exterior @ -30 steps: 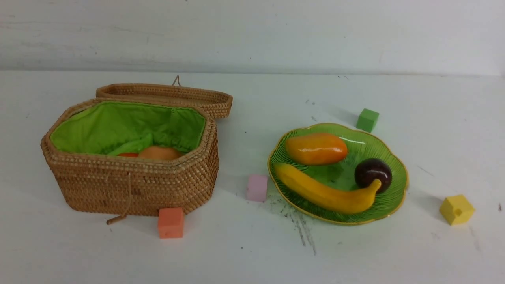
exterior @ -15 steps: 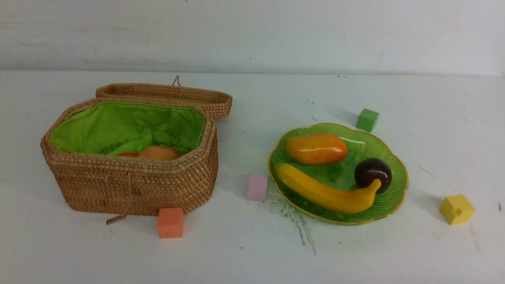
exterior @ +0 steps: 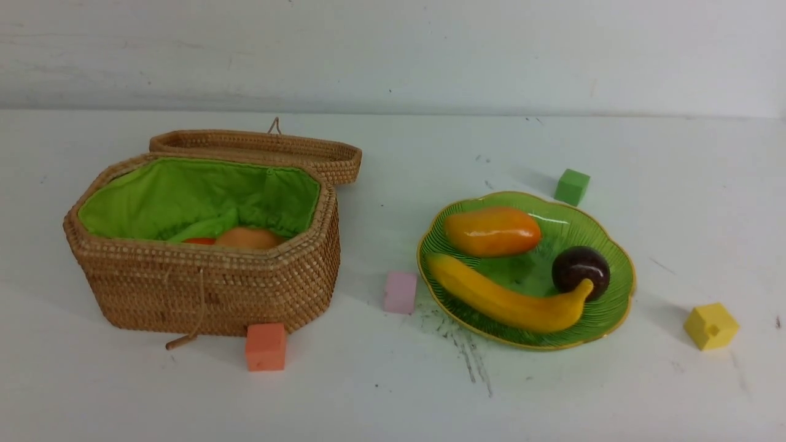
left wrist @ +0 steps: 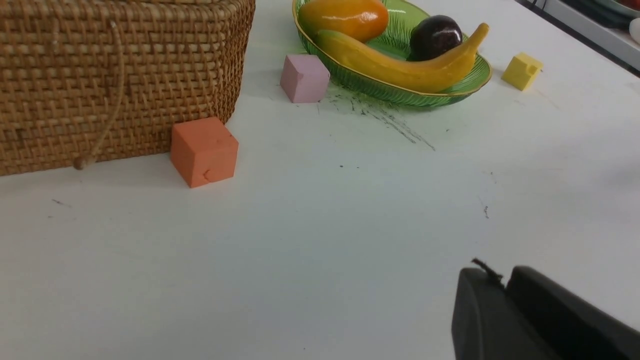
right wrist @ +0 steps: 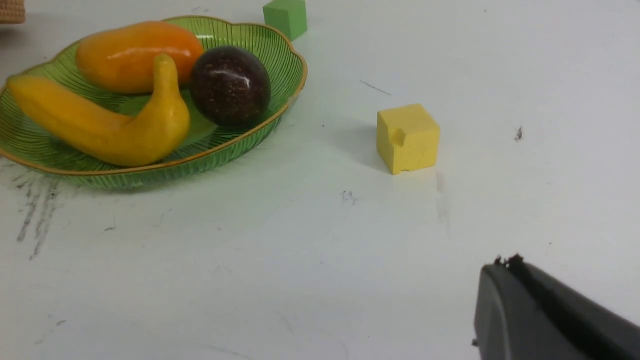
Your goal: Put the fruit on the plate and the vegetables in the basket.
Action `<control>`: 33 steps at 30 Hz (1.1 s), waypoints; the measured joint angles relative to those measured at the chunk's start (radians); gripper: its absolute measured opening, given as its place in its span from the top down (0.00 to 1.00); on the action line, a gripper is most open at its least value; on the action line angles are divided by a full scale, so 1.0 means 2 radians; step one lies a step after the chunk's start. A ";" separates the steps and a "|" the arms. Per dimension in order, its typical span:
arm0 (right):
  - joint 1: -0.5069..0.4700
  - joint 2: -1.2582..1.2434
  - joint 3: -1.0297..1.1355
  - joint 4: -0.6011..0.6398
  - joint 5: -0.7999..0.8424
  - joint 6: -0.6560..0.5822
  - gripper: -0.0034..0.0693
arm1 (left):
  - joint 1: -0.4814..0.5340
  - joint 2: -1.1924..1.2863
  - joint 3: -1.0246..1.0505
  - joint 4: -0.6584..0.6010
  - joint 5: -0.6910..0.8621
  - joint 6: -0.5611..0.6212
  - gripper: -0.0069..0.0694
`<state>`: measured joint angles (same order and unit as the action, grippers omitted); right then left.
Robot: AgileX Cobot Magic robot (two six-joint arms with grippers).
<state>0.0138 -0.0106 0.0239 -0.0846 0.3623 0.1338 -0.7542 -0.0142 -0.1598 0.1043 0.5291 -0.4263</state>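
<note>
On the green ribbed plate (exterior: 605, 313) lie the fruit: an orange-yellow mango (exterior: 492, 231), a long yellow banana (exterior: 506, 301) and a dark purple mangosteen (exterior: 580, 270). The open wicker basket (exterior: 202, 288) with green lining stands at the left; a tan-orange potato (exterior: 249, 238) and a bit of red carrot (exterior: 198, 241) show inside it. Neither gripper appears in the front view. My left gripper (left wrist: 505, 282) is shut and empty, high over bare table near the basket's front. My right gripper (right wrist: 507, 265) is shut and empty, near the yellow cube.
Foam cubes lie about: orange (exterior: 265, 347) against the basket's front, pink (exterior: 400, 293) between basket and plate, green (exterior: 571, 186) behind the plate, yellow (exterior: 711, 326) at the right. The basket's lid (exterior: 258, 147) lies open behind it. Dark scuffs (exterior: 463, 350) mark the table.
</note>
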 joint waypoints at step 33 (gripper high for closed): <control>0.000 0.000 0.000 0.000 0.000 0.002 0.92 | 0.215 0.000 0.000 0.002 -0.131 0.085 0.93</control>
<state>0.0138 -0.0106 0.0239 -0.0846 0.3623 0.1372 -0.3240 -0.0142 -0.1598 0.1077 0.2675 -0.2565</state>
